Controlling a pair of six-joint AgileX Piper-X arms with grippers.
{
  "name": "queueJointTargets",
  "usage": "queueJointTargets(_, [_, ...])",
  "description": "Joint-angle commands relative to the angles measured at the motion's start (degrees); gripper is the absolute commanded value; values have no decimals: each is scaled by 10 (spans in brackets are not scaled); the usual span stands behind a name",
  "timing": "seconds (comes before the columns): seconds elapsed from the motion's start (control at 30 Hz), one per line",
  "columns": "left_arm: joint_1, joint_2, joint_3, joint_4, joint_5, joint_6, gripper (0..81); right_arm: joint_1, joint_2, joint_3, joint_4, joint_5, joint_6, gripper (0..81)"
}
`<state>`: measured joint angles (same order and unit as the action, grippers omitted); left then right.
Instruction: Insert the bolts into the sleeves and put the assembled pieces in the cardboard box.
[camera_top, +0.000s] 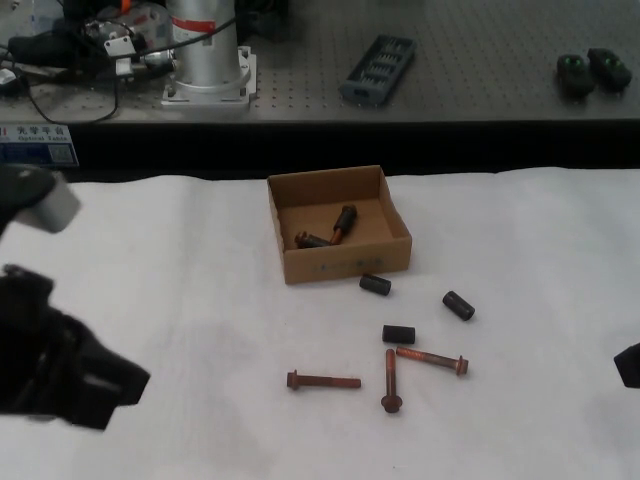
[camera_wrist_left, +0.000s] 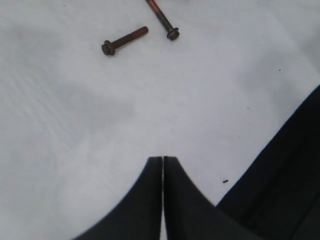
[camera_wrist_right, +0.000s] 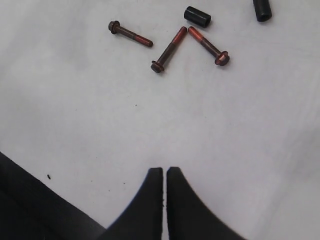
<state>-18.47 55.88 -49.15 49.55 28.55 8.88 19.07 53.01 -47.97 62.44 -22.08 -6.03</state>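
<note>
High view, cardboard box (camera_top: 338, 262): open-topped, standing on the white cover (camera_top: 200, 260) toward the far side; two pieces lie inside it.
Rear piece (camera_top: 345, 220): mid-box, long axis running roughly near to far; an orange-brown bolt end shows at its nearer end.
Corner piece (camera_top: 312, 241): dark, in the box's near-left corner, lying roughly crosswise.
Box-side sleeve (camera_top: 375, 285): black, loose on the cover just outside the box's near wall.
Right sleeve (camera_top: 458, 305): black, loose, apart from the others.
Middle sleeve (camera_top: 397, 334): black, just beyond the point where two bolt tips nearly meet.
Left bolt (camera_top: 323, 380): long axis crosswise, head at its left end.
Middle bolt (camera_top: 390, 380): long axis near to far, head nearest, tip pointing toward the box.
Right bolt (camera_top: 432, 358): nearly crosswise, head at its right end, tip just beside the middle bolt's tip.
Left gripper (camera_wrist_left: 163, 165): jaws together on nothing, over bare cover; two bolts well ahead.
Right gripper (camera_wrist_right: 164, 172): jaws together on nothing, over bare cover; all three bolts ahead.
</note>
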Motion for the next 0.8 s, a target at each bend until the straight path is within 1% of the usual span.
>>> queueJointTargets(0.0, [-1,-52,13,-4,0,-21,7,-3,-4,0,-2,-4,-7,27])
queueJointTargets(0.13, [-1,-72,13,-19,0,-24,7,-3,-4,0,-9,-4,-7,27])
queueJointTargets(0.23, [-1,-72,13,-22,0,-25,7,-3,-4,0,-33,-3,-7,9])
queueJointTargets(0.27, [-1,-72,13,-22,0,-25,7,-3,-3,0,-44,-1,-7,41])
queueJointTargets(0.33, [-1,-72,13,-22,0,-25,7,-3,6,0,-65,31,-3,125])
queueJointTargets(0.4, [-1,-72,13,-22,0,-25,7,-3,27,-2,-75,62,-3,243])
queueJointTargets(0.47, [-1,-72,13,-22,0,-25,7,-3,60,-8,-75,74,-3,314])
queueJointTargets(0.6, [-1,-72,13,-22,0,-25,7,-3,154,-32,-77,77,-26,299])
queueJointTargets(0.77, [-1,-72,13,-22,0,-25,7,-3,293,-101,-78,125,-80,295])
